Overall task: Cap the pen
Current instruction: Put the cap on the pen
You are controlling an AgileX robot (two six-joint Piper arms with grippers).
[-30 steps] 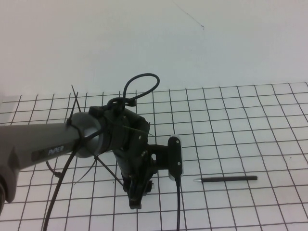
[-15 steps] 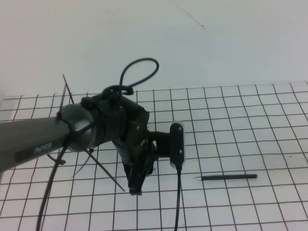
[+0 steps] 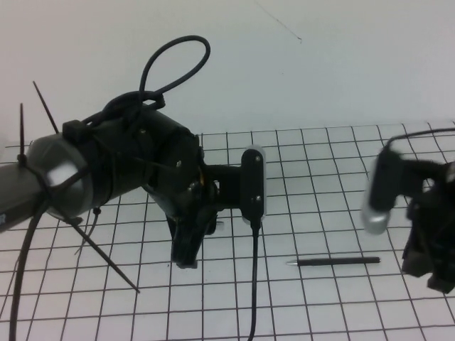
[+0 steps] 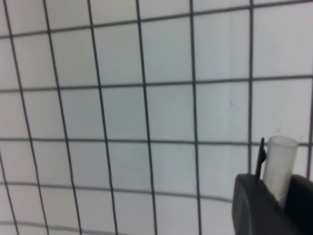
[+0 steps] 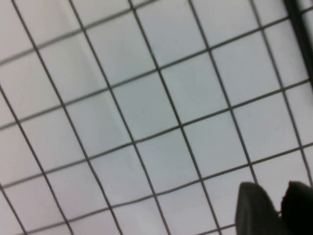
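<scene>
Worktop (image 3: pixel 334 149): white, black grid.
Pen (image 3: pixel 334 262): flat on the grid.
Left gripper (image 3: pixel 186 249): left of pen, fingers (image 4: pixel 254 203) clamped on translucent cap (image 4: pixel 279 164).
Right gripper (image 3: pixel 426 266): right of pen, fingers nearly closed, empty.

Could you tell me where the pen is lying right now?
In the high view, the pen lies flat on the grid mat, right of centre, between the left gripper and right gripper.

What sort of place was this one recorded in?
Probably a lab test bench: a white grid-ruled table before a bare wall. The pen lies between the left gripper, holding a translucent cap, and the right gripper at the right edge.
</scene>
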